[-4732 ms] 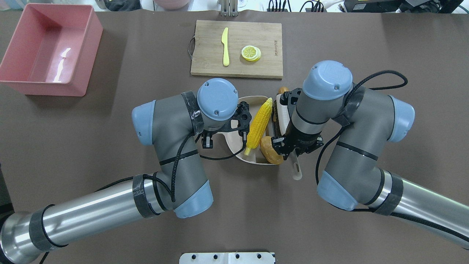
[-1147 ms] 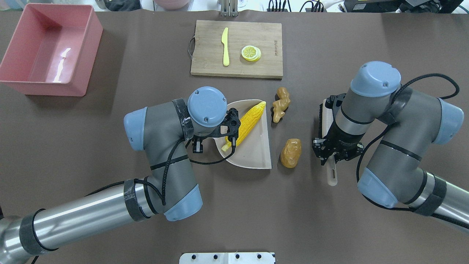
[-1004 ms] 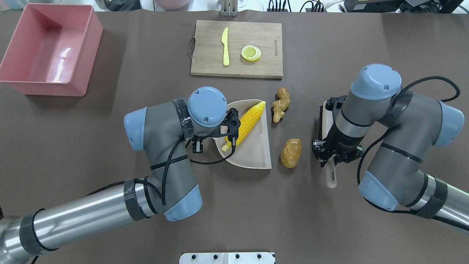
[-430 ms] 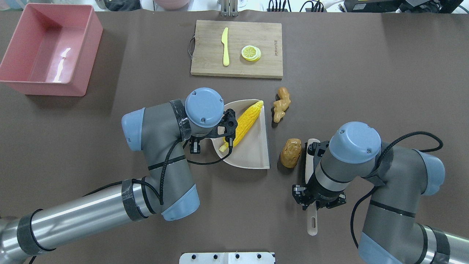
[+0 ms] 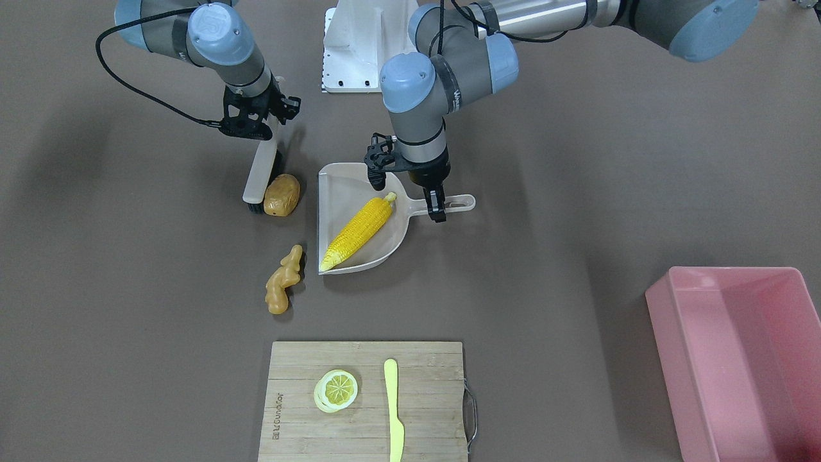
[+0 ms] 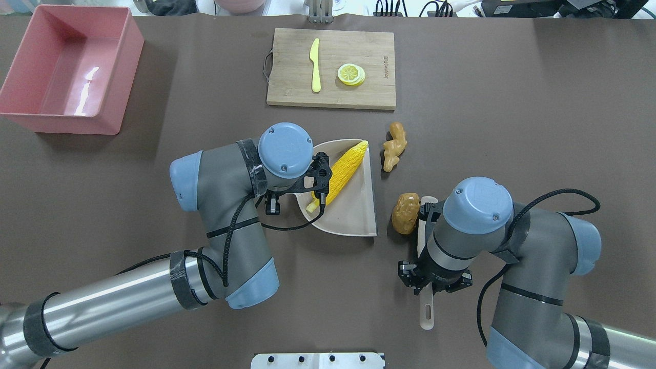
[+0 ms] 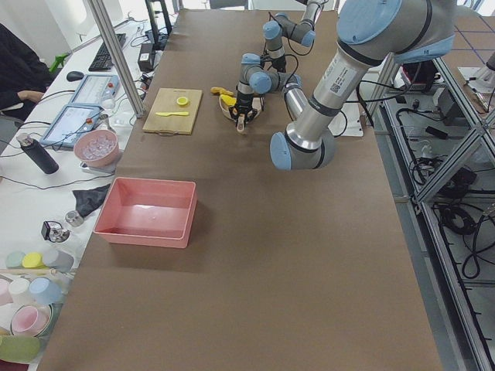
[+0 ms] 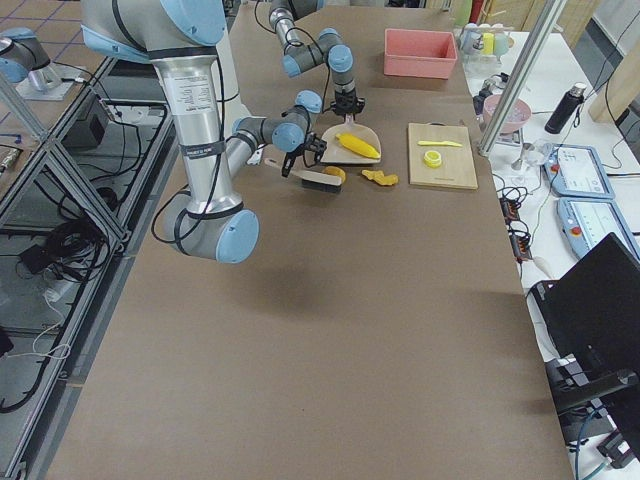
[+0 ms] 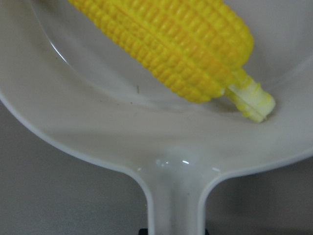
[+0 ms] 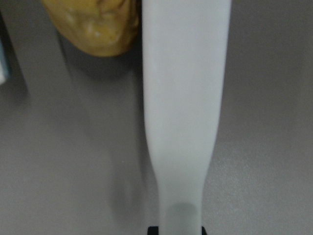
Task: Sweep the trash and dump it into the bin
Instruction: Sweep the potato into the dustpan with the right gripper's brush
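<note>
We see the corn cob (image 5: pixel 358 232) lying in the dustpan (image 5: pixel 340 192), whose handle our left gripper (image 5: pixel 437 208) clamps. Our right gripper (image 5: pixel 264 125) grips the brush (image 5: pixel 262 172), its head against the potato (image 5: pixel 282 195). The ginger root (image 5: pixel 283 289) lies on the counter (image 5: pixel 128 256) just beside the dustpan's mouth.

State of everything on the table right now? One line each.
corn cob: in the dustpan
potato: on the table, beside the brush
ginger root: on the table, outside the dustpan
dustpan: on the table, handle in left pincer
brush: gripped by right pincer
bin: empty
knife, lemon slice: on cutting board
</note>
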